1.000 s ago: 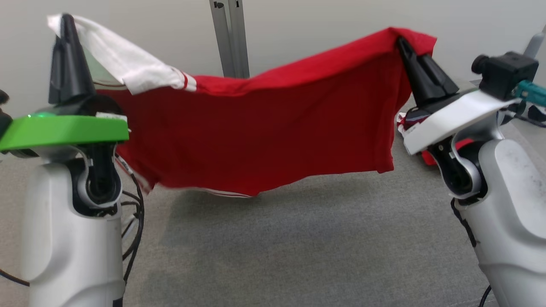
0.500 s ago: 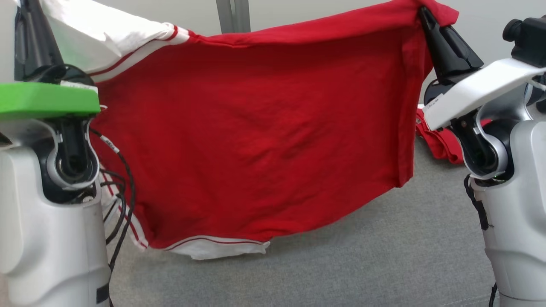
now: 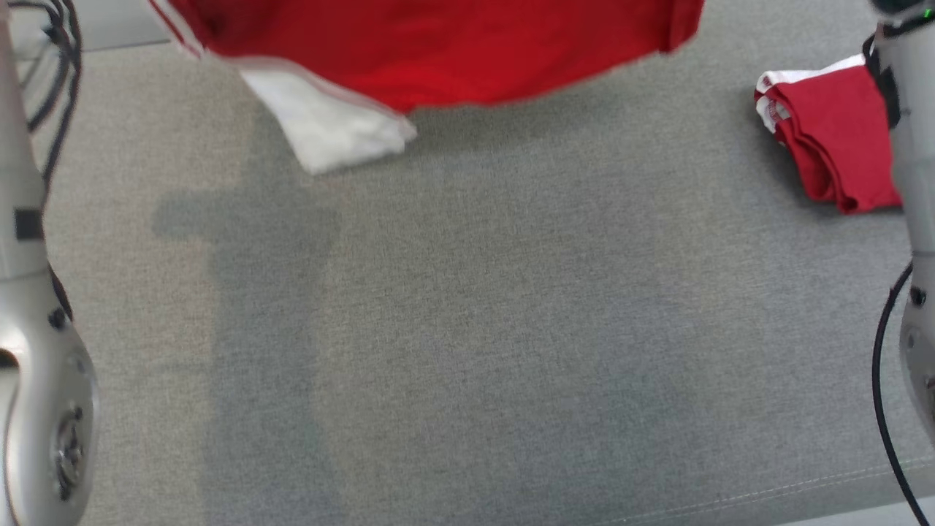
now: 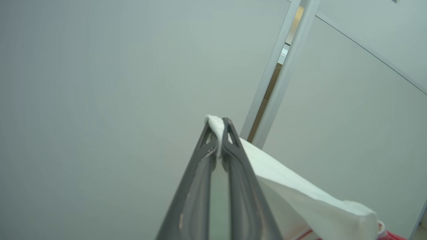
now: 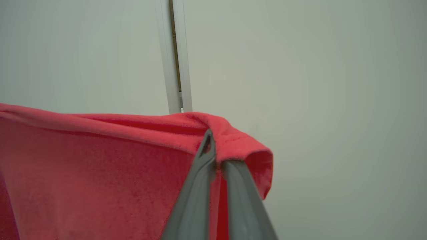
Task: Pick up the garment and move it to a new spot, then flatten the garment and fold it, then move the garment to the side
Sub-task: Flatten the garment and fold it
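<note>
Red/white garment hangs betw. both pincers, over the bench. Left pincer nipped tight on white sleeve edge; right pincer nipped on a red corner. Long axis runs left-right, hem pointing right; white sleeve dangles low at left. Folded red cloth lies at right.

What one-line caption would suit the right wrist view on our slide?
Right gripper, two dark fingers shut, pinches the top edge of a red fabric garment before a pale grey wall.
</note>
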Available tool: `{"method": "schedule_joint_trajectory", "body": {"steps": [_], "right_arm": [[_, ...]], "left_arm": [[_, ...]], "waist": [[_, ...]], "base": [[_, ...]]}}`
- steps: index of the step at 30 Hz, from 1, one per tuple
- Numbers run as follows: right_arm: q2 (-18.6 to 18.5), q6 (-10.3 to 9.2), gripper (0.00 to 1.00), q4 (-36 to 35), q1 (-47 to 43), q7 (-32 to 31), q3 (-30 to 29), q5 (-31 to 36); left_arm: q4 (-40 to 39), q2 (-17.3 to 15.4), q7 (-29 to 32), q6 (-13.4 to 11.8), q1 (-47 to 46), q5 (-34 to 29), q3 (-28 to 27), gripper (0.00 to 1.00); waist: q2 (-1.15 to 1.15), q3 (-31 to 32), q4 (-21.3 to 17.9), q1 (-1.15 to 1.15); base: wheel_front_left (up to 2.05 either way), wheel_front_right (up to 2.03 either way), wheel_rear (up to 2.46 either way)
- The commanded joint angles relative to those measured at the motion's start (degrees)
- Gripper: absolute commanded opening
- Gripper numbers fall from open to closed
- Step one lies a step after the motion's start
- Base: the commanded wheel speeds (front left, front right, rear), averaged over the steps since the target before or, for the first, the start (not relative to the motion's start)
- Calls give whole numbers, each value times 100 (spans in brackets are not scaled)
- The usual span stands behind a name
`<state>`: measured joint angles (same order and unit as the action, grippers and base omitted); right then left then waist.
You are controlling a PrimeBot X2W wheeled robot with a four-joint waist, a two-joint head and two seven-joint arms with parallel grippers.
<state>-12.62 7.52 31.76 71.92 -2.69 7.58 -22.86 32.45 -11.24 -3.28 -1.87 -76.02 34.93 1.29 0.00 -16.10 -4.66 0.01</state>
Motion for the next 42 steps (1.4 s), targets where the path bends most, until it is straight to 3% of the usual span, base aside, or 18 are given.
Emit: {"method": "schedule_joint_trajectory", "body": {"steps": [1, 6, 10, 16, 24, 32, 36, 42], "right_arm": [[-6, -6, 0, 260, 285, 220, 55, 74], [-6, -8, 0, 1293, 1217, 1240, 297, 169], [-5, -8, 0, 1873, 1428, 1680, 278, 103], [-133, -9, 0, 2190, 868, 1785, 359, -12], [-129, -8, 0, 2261, -682, 1790, 691, -285], [-183, -9, 0, 2454, -2004, 1754, 1697, -965], [-229, -8, 0, 2440, -2406, 1574, 2299, -1288], [-482, -8, 0, 2254, -2882, 1313, 3175, -1742]], "left_arm": [[243, -70, -174, 44, -314, -85, -9, 0], [1244, -84, -884, 256, -1257, -258, 81, 0], [1725, 45, -1134, 482, -1425, -232, 18, 0], [1846, 287, -1194, 727, -763, -390, -105, 0], [1500, 480, -1196, 906, 1066, -834, -154, 0], [1193, 188, -1196, 935, 2922, -1026, -1, 0], [1050, -166, -1195, 936, 3729, -1231, 713, 0], [892, -624, -1191, 937, 4649, -1046, 1557, 0]], "waist": [[0, -918, 159, -1], [0, -1092, 267, -1], [0, -1148, 391, -1], [0, -1221, 617, -1], [0, -892, 760, -1], [0, -105, 717, -1], [0, 288, 688, -1], [0, 831, 739, -1]], "base": [[0, 0, 0], [0, 0, 0], [0, 0, 0], [0, 0, 0], [0, 0, 0], [0, 0, 0], [0, 0, 0], [0, 0, 0]]}}
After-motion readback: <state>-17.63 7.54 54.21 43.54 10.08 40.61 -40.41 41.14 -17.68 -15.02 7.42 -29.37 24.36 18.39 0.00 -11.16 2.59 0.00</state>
